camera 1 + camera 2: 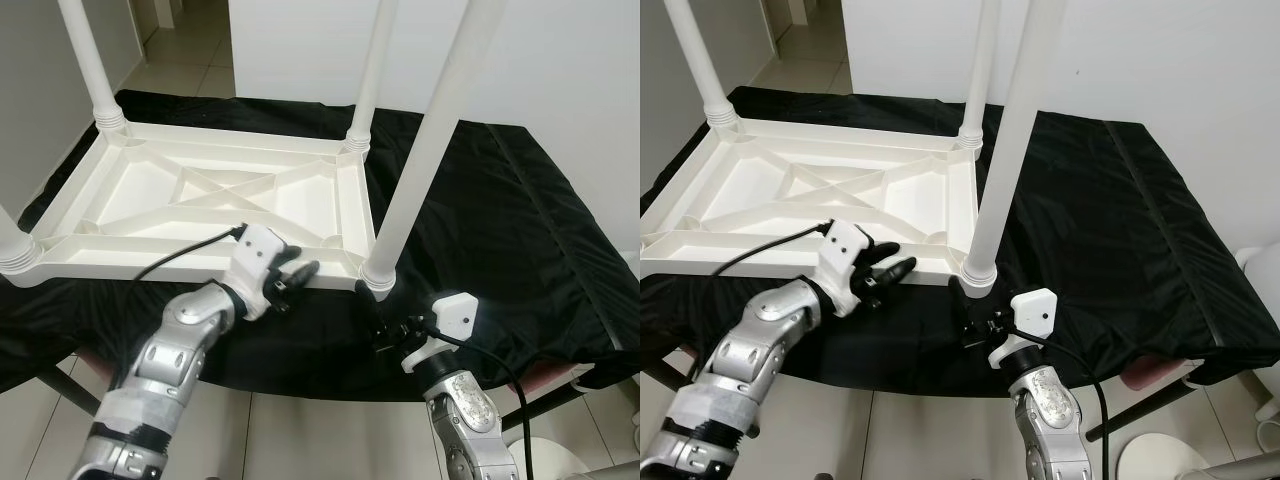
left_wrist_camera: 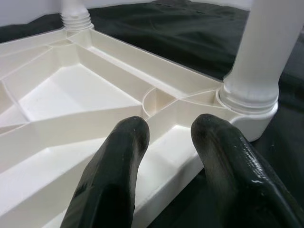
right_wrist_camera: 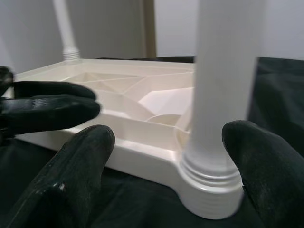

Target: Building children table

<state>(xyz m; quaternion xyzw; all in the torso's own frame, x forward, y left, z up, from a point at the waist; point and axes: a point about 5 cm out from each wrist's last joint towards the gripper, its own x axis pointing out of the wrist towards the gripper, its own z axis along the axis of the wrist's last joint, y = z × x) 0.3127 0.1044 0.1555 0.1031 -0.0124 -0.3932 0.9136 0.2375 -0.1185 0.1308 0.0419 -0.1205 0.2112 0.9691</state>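
The cloth [image 1: 500, 210] is black and covers the work surface under the whole assembly; it probably protects the tabletop face from scratches.

The tabletop [image 1: 150, 195] is white plastic and lies upside down on the cloth, ribbed underside up; this exposes the four corner sockets so that the legs can be fitted from above.

Four legs stand upright in the sockets: the far-left leg [image 1: 90, 60], the far-right leg [image 1: 370, 70], the near-left leg [image 1: 8, 235] at the picture's edge, and the near-right leg [image 1: 420, 150]; with all four in place, assembly appears nearly complete.

The near-right leg rises from its threaded collar [image 3: 209, 175] at the tabletop's near-right corner; whether it is fully seated cannot be determined.

The left gripper [image 1: 295, 275] moves above the tabletop's near edge, beside the near-right corner; its fingers [image 2: 118, 161] are parted, one over the rim and one outside it, clamping nothing; from this position it could steady the tabletop against turning.

The right gripper [image 1: 385, 330] hovers above the cloth, just in front of the near-right leg's base; its fingers [image 3: 80, 161] are spread wide, one to each side of the collar, not touching it; this suits grasping the leg low to tighten it.
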